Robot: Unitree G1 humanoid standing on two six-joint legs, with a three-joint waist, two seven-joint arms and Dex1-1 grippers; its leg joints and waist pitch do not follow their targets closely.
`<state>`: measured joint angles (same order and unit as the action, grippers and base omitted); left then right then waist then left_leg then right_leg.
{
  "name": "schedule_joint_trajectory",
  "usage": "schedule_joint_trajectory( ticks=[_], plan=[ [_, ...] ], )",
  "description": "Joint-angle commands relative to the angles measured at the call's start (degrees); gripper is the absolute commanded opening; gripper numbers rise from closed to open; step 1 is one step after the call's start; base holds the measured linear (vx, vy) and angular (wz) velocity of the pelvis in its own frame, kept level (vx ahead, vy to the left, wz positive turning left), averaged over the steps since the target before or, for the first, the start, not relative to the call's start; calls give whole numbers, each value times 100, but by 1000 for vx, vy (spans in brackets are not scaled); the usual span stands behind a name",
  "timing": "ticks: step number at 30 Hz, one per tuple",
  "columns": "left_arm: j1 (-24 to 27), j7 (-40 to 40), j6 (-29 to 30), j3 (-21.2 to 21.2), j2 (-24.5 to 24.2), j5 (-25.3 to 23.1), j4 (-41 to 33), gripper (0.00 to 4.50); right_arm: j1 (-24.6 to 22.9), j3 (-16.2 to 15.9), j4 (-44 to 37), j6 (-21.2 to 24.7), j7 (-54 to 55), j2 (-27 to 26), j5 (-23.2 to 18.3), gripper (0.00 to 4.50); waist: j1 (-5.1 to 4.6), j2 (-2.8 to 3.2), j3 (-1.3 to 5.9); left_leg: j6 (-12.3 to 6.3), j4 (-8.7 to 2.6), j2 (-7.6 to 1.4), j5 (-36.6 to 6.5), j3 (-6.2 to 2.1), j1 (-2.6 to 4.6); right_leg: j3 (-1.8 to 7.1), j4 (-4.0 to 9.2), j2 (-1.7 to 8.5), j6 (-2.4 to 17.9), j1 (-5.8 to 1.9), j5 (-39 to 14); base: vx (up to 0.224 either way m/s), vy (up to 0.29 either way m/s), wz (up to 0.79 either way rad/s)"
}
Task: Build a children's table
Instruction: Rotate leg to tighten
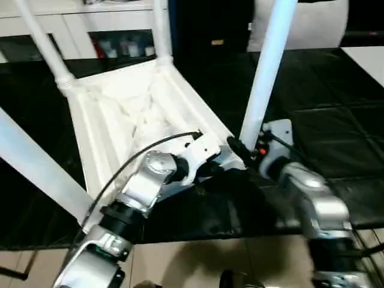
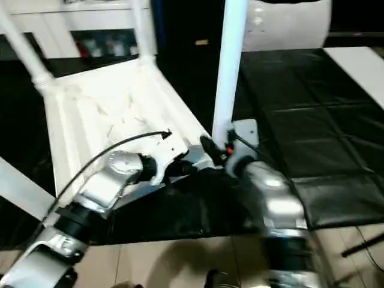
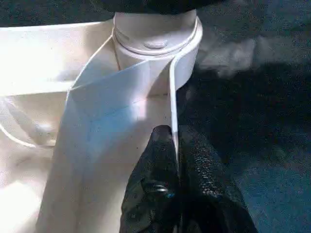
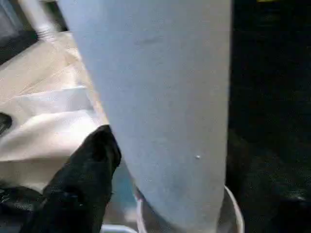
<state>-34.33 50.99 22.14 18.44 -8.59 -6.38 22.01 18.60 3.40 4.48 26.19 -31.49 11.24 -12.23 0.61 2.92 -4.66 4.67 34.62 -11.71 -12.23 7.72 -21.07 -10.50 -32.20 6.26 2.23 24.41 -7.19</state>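
- White plastic children's table (image 1: 138,114): upside down on the black-covered table (image 1: 336,120), legs up, so sockets are reachable.
- Left gripper (image 3: 176,160): pinched shut on the top's thin rim beside a corner socket (image 3: 155,43), probably steadying it.
- Right gripper (image 1: 240,150): fingers spread around the near-right leg (image 1: 267,66) at its base; grip uncertain.

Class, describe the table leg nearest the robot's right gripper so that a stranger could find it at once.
On the black work surface lies the white table top, upside down, legs pointing up. The leg stands in the near corner beside the right gripper. Unlike the other legs, it has the left gripper pinching the rim just beside its socket.
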Motion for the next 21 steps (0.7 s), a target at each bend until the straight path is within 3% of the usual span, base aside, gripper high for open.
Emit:
schedule_joint_trajectory(
  ticks=[1, 3, 6, 8, 10, 13, 14, 19, 21],
  plan=[
    [-38, 607, -538, 111, -254, 156, -18, 0, -89, -153, -234, -161, -1154, 539, -341, 378, 62, -90, 476, -970, -297, -31, -192, 79, -67, 334, 382, 252, 657, -544, -1710, 0, 0, 0],
    [-46, 849, -650, 145, -404, 193, 32, 0, -120, -215, -262, -208, -1704, 852, -448, 397, 123, -103, 447, -813, -324, -51, -560, 101, -26, 348, 437, 236, 436, -519, -2189, 0, 0, 0],
    [-67, 1128, -860, 208, -561, 234, 106, 0, -93, -214, -237, -146, -2133, 1097, -590, 422, 146, -104, 426, -704, -351, -56, -809, 112, 19, 340, 487, 224, 345, -476, -2502, 0, 0, 0],
    [-102, 1741, -1272, 341, -852, 322, 241, 0, 0, -314, -142, -36, -2920, 1568, -780, 441, 145, -108, 415, -643, -369, -59, -1033, 107, 50, 330, 540, 221, 245, -478, -2768, 0, 0, 0],
    [-129, 2062, -1501, 415, -988, 345, 291, 0, 54, -438, -69, -97, -3290, 1779, -754, 447, 176, -113, 426, -620, -374, -78, -1048, 113, 91, 359, 536, 238, 293, -456, -2737, 0, 0, 0],
    [-134, 2383, -1695, 478, -1086, 406, 295, 0, 102, -591, 4, -229, -3576, 1940, -718, 447, 215, -110, 440, -610, -383, -90, -972, 110, 60, 373, 484, 252, 396, -480, -2591, 0, 0, 0],
    [-148, 2845, -1975, 613, -1240, 458, 287, 0, 168, -760, 83, -377, -4038, 2106, -747, 447, 243, -118, 456, -625, -380, -97, -897, 106, 68, 371, 464, 252, 453, -476, -2509, 0, 0, 0],
    [-180, 3204, -2211, 756, -1364, 458, 287, 0, 242, -915, 142, -405, -4469, 2187, -775, 401, 352, -142, 488, -748, -370, -150, -497, 119, 46, 439, 332, 258, 726, -477, -1900, 0, 0, 0],
    [-209, 3360, -2319, 826, -1413, 467, 294, 0, 285, -1066, 180, -373, -4668, 2223, -813, 382, 443, -142, 506, -793, -366, -167, -280, 125, 52, 461, 273, 266, 866, -474, -1645, 0, 0, 0]
  ],
)
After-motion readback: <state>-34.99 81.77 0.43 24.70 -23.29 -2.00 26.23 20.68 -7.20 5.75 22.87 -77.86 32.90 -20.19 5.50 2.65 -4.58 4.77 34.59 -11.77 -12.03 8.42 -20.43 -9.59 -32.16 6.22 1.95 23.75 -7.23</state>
